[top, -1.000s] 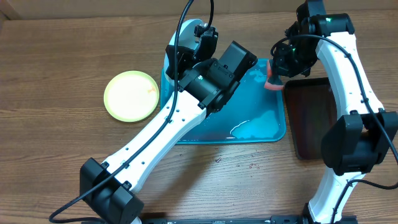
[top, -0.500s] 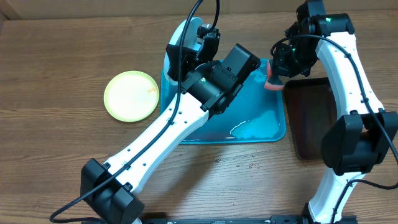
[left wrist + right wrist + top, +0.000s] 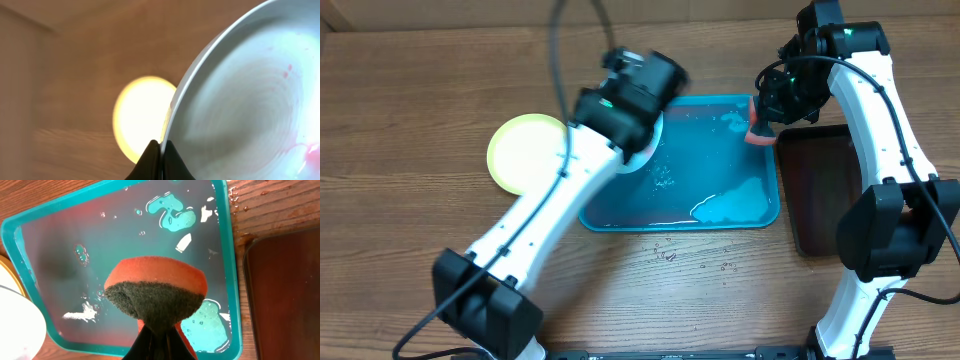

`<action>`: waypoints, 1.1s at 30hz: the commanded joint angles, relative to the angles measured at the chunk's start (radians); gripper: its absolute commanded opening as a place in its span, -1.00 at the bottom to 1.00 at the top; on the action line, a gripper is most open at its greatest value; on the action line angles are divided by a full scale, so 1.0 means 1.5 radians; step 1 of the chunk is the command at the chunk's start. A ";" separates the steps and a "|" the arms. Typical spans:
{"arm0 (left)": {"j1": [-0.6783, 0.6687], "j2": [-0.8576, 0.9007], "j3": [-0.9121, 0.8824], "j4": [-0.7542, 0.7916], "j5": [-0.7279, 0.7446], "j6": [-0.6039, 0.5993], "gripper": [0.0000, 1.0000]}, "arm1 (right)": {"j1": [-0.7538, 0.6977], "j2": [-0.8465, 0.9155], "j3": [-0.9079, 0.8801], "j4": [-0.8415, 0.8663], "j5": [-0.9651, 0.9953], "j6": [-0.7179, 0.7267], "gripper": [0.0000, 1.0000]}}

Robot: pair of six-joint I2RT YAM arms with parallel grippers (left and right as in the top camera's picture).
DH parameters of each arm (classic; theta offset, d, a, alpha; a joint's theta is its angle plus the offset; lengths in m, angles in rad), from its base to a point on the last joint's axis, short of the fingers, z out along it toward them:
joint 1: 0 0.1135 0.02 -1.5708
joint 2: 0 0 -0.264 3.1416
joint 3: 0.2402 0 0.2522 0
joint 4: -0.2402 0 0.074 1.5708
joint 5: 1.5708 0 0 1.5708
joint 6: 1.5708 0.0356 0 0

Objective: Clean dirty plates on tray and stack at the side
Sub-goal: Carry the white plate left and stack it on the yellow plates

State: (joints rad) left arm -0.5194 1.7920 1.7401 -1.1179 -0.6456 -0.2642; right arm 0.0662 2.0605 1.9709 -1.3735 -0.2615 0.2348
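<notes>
1. Overhead: the left arm (image 3: pixel 550 210) has swung away from the far left corner of the tray (image 3: pixel 775 170), blurred with motion; the pale blue-rimmed plate (image 3: pixel 650 152) now hangs over the tray's left edge, nearer the yellow-green plate (image 3: pixel 525 150) lying on the table; the tray holds only water; the right gripper (image 3: pixel 760 125) has not moved, poised over the tray's right rim beside the black tray (image 3: pixel 820 190); I see no third plate.
2. Left wrist: the left gripper (image 3: pixel 160 150) is pinched tight on the blue plate's rim; faint pink streaks remain on its white centre; the yellow-green plate sits below and beyond.
3. Right wrist: the right gripper's jaws are clamped on the sponge (image 3: pixel 155 295), held above the wet tray.
4. Judgement: scrubbing has given way to stacking; the streaks suggest an imperfect clean.
</notes>
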 commanded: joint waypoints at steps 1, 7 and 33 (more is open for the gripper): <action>0.093 -0.004 0.004 -0.010 0.247 -0.014 -0.91 | 0.001 -0.015 0.017 0.001 0.000 -0.005 -0.92; 0.292 -0.009 -0.005 -0.032 0.493 0.044 -0.91 | 0.001 -0.015 0.017 0.001 -0.001 -0.005 -0.92; 0.569 -0.009 -0.382 0.349 0.510 0.017 -0.76 | 0.001 -0.015 0.017 0.003 -0.001 -0.005 -0.92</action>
State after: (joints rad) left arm 0.3401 1.7916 1.1736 -0.6044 0.1669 -0.2115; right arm 0.0662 2.0605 1.9713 -1.3724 -0.2623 0.2348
